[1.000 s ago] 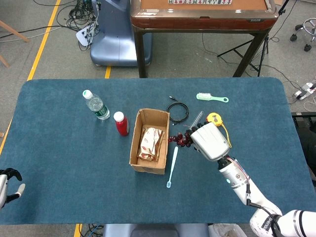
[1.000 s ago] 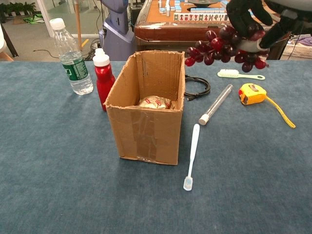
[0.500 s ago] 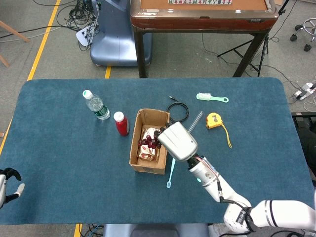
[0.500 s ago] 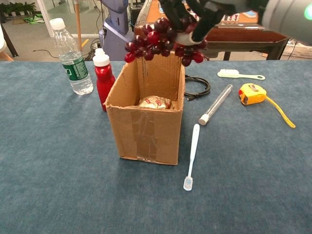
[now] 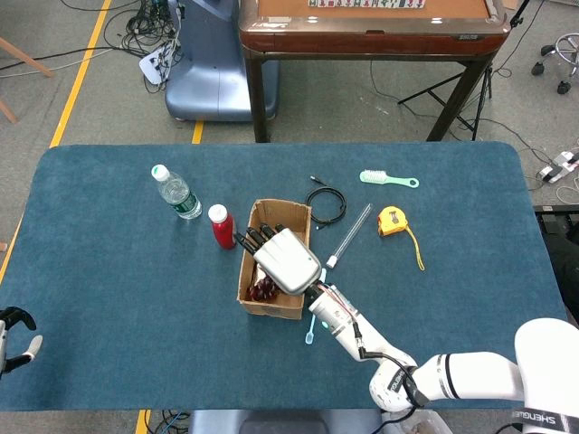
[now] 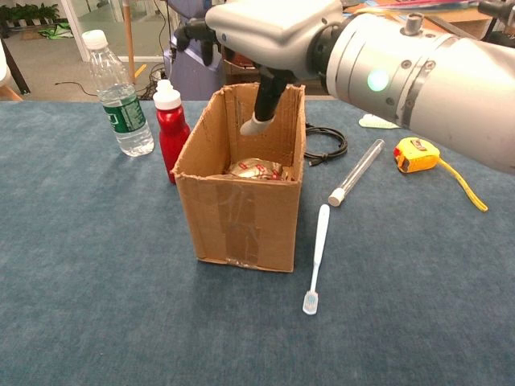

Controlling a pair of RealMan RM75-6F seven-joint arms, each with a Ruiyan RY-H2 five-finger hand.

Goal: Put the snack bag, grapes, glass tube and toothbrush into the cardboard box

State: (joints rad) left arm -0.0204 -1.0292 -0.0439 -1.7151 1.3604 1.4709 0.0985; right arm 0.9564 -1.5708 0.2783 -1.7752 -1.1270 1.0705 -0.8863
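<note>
left hand (image 5: pixel 13 333) sits at the near-left table edge, well apart from everything, fingers curled in on nothing as far as the head view shows. toothbrush (image 6: pixel 316 256) lies flat on the blue table (image 5: pixel 109 271) just beside the near right corner of the cardboard box (image 6: pixel 238 213), head end nearest the camera. right hand (image 5: pixel 282 256) hangs palm-down over the open top of the box, fingers apart and released, one finger (image 6: pixel 264 111) pointing down into the opening in the chest view. grapes (image 5: pixel 263 289) are inside the box at its near end, no longer in contact with the hand from what shows. snack bag (image 6: pixel 256 169) is also inside, visible low against the far wall in the chest view. glass tube (image 6: pixel 357 172) lies on the table right of the box, angled, apart from the toothbrush. beyond it a yellow tape measure (image 6: pixel 414 153) with its tape trailing out. black cable coil (image 5: pixel 326 202) sits behind the box's far right corner. red bottle (image 6: pixel 167 127) stands upright just beside the box's left wall, water bottle (image 6: pixel 117 95) upright further left. green brush (image 5: pixel 387 179) lies farthest back on the right.
</note>
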